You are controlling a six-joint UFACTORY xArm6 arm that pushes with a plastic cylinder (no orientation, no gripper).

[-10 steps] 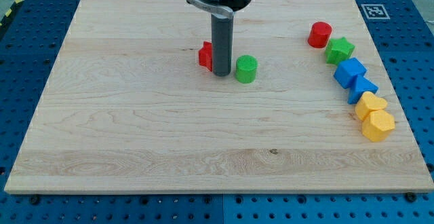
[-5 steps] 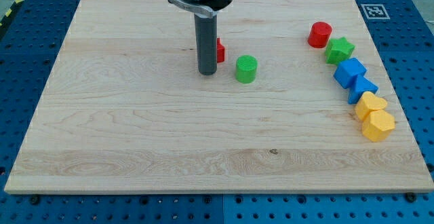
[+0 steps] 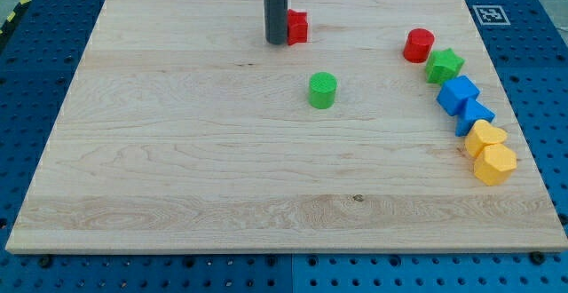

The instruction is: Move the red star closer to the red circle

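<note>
The red star (image 3: 297, 27) lies near the view's top, left of centre-right, partly hidden behind my rod. My tip (image 3: 276, 41) rests on the board, touching the star's left side. The red circle (image 3: 419, 45) stands well to the star's right, at the upper end of a row of blocks.
A green circle (image 3: 323, 90) sits below and right of my tip. Down the view's right run a green star (image 3: 445, 65), two blue blocks (image 3: 458, 94) (image 3: 476, 115) and two yellow blocks (image 3: 485, 137) (image 3: 494, 163). The wooden board (image 3: 177, 169) ends just above the star.
My tip has moved from beside the green circle toward the view's top. The red star has gone up and a little right with it, now showing on the rod's right side.
</note>
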